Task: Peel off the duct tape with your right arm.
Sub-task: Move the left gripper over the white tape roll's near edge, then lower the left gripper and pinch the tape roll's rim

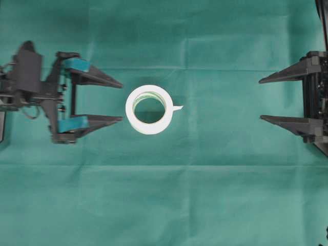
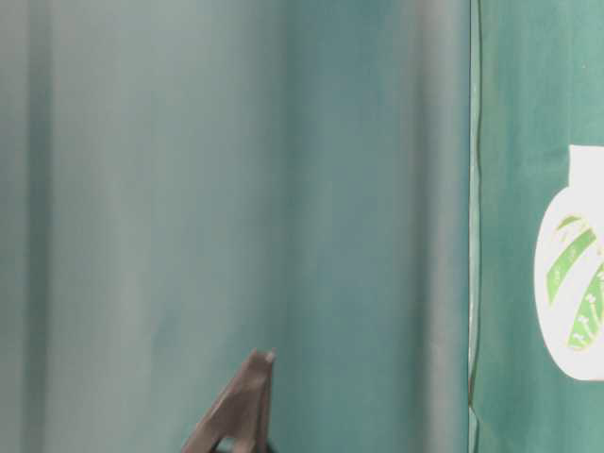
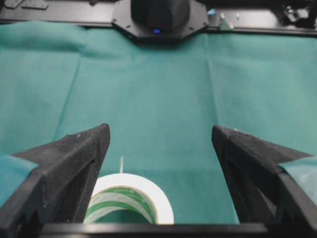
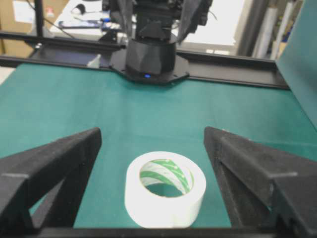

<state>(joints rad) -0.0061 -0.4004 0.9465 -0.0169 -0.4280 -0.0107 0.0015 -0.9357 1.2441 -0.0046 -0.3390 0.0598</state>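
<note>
The tape (image 1: 149,109) lies flat on the cloth (image 1: 205,195), its loose end (image 1: 177,107) facing the right claw (image 1: 260,99), perhaps for peeling; both claws, left (image 1: 122,102) included, gape empty.

The desk (image 1: 215,195) is covered all over by a green cloth (image 1: 220,46). The cloth has long fold lines running across it and a few soft wrinkles. One roll of tape (image 1: 149,109) lies flat on the cloth, near the middle of the desk. It is white outside and green inside. A small loose white end (image 1: 177,107) sticks out from its side.
</note>
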